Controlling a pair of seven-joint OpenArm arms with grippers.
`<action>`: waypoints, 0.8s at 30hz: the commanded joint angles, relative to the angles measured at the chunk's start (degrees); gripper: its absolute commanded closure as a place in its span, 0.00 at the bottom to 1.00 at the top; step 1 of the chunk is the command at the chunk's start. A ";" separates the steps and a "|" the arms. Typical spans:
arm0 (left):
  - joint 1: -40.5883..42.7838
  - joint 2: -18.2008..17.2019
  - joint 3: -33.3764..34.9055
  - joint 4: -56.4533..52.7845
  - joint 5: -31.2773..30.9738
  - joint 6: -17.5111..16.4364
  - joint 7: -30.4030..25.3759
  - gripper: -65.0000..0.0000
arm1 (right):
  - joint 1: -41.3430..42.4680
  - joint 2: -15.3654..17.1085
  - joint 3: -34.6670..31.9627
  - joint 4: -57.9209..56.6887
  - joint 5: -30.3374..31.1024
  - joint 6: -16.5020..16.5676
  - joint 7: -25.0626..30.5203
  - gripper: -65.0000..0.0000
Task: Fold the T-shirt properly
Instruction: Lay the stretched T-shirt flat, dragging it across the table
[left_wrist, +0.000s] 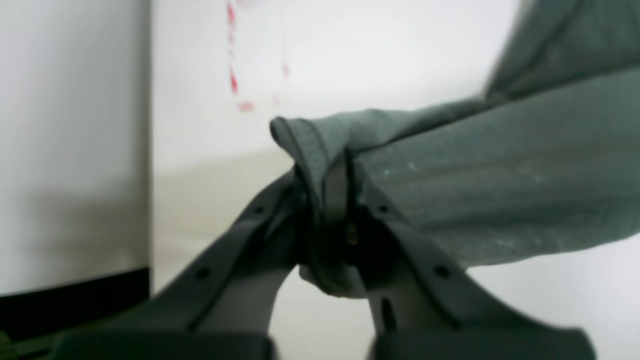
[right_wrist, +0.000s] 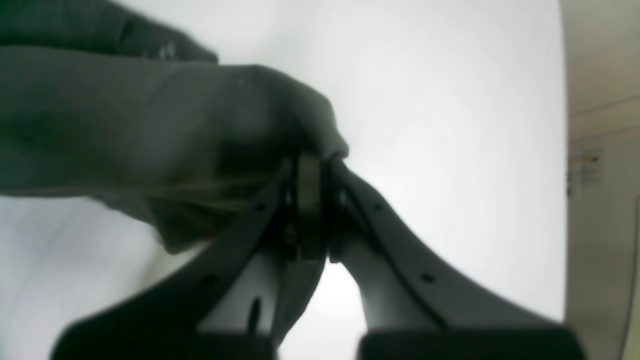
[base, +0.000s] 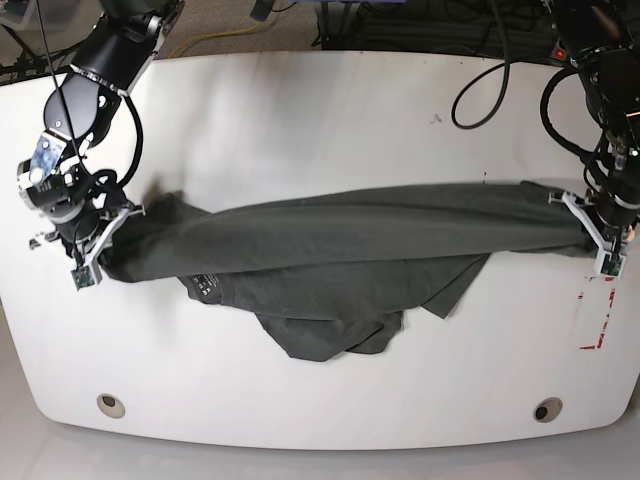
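Observation:
The dark charcoal-grey T-shirt (base: 340, 245) is stretched sideways across the white table between my two arms, its lower part sagging in wrinkled folds toward the front. At the right of the base view my left gripper (base: 585, 228) is shut on the shirt's right end; the left wrist view shows a hemmed edge (left_wrist: 320, 150) pinched between the jaws of the left gripper (left_wrist: 345, 200). My right gripper (base: 98, 255) at the left of the base view is shut on the other end, with bunched cloth (right_wrist: 165, 135) wrapped over the tips of the right gripper (right_wrist: 310, 185).
The white table (base: 330, 120) has red tape marks (base: 598, 315) near its right edge and two round holes (base: 111, 404) along the front. Cables and dark gear lie beyond the far edge.

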 joint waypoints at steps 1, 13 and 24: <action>1.54 -2.35 -0.69 0.82 0.14 0.12 -1.32 0.99 | -2.06 0.00 0.62 2.31 0.87 -0.16 1.51 1.00; 14.11 -3.50 -4.65 0.30 0.23 -2.34 -7.03 0.99 | -14.63 -3.43 2.82 3.36 0.87 -0.16 1.42 1.00; 17.01 -3.58 -5.17 -8.06 0.14 -4.27 -9.49 0.99 | -21.32 -5.89 5.90 2.84 0.79 -0.16 1.42 1.00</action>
